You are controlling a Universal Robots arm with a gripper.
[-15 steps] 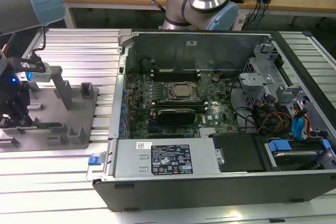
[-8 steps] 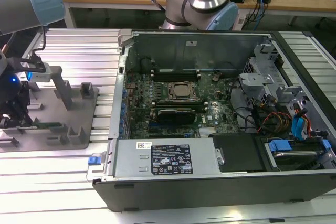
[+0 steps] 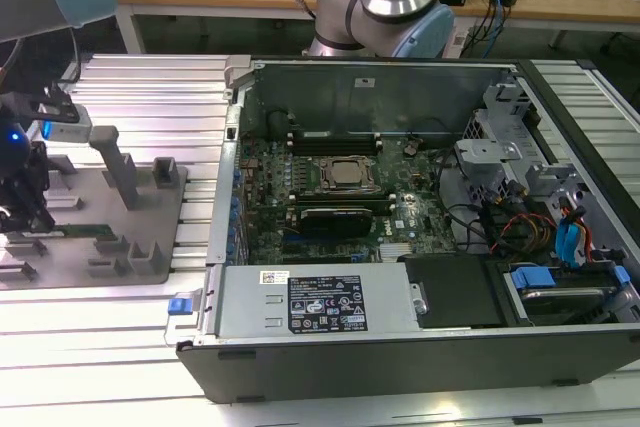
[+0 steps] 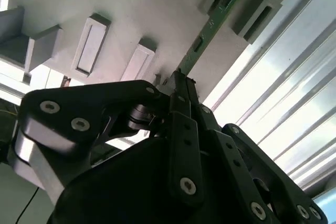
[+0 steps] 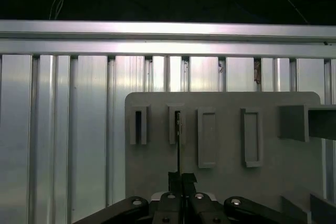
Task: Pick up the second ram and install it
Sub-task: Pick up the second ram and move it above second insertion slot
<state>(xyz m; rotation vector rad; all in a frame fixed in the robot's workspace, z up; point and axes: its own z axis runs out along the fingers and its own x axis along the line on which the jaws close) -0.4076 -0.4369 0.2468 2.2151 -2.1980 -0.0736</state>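
Trouble from here lies mostly in the grip, so check it view by view. In the exterior view your tool (image 3: 38, 219) hangs low over the holder tray (image 3: 150, 215) at the exterior view's left. The second ram (image 3: 85, 230) runs out from the tool as a thin green strip along the tray. The computer case (image 3: 400, 87) with its motherboard (image 3: 268, 172) lies well apart from the tool.

In the second wrist view the fingers (image 4: 181, 106) are drawn together on the middle part of the stick, with no gap showing beside the board. The far end sits between raised blocks (image 4: 260, 17) of the tray.

In the first wrist view you see the stick edge-on, a dark line running straight out from the pinched tool into a slot (image 5: 177, 124).

Judge this as a hold near the middle: the board can pivot or slip in the pinch. If either end catches in its slot, a lift could bend the stick or drag the tray across the desk (image 5: 79, 129). A tilted board would likely reach the motherboard askew.
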